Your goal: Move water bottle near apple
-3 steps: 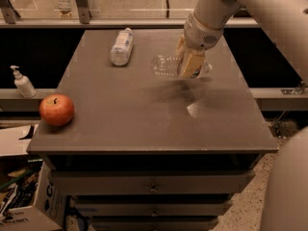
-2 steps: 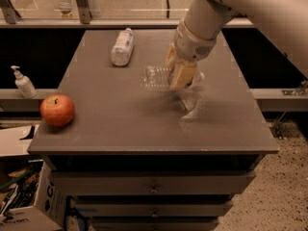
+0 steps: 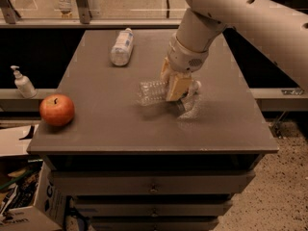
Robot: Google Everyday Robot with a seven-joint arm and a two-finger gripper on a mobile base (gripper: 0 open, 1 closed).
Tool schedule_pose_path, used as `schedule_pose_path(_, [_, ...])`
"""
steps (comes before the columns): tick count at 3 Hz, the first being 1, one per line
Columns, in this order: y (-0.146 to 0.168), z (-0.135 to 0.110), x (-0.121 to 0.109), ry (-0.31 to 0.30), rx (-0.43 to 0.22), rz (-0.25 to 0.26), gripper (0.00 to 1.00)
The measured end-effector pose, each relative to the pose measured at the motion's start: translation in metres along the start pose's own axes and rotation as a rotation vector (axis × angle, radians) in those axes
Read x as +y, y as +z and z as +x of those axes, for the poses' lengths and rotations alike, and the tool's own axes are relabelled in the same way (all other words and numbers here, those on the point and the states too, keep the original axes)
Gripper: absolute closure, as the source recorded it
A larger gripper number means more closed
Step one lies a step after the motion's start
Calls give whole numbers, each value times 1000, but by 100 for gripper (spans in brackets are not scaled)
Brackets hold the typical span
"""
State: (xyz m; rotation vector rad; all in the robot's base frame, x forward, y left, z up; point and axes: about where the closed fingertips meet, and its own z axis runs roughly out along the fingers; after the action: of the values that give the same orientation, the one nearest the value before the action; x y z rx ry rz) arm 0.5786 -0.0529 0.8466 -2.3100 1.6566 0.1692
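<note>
The water bottle is clear ribbed plastic and lies sideways, held just above the middle of the grey table. My gripper is shut on the water bottle near its cap end, with tan fingers around it. The bottle's label is hidden behind the fingers. The apple is red-orange with a short dark stem and sits at the table's front left corner, well to the left of the bottle.
A stubby whitish bottle with a large label lies at the back left of the table. A small white pump dispenser stands on a ledge left of the table. Cardboard boxes sit on the floor at the lower left.
My gripper has moved toward the table's front and left with the water bottle in it, and has come lower. The apple and the whitish bottle have not moved.
</note>
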Motion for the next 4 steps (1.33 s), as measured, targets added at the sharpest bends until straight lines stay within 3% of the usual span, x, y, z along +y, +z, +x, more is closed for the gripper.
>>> schedule_pose_path(2, [-10,-57,-12,-41,5,75,100])
schedule_pose_path(4, [20,-118,-20,-137,117,122,100])
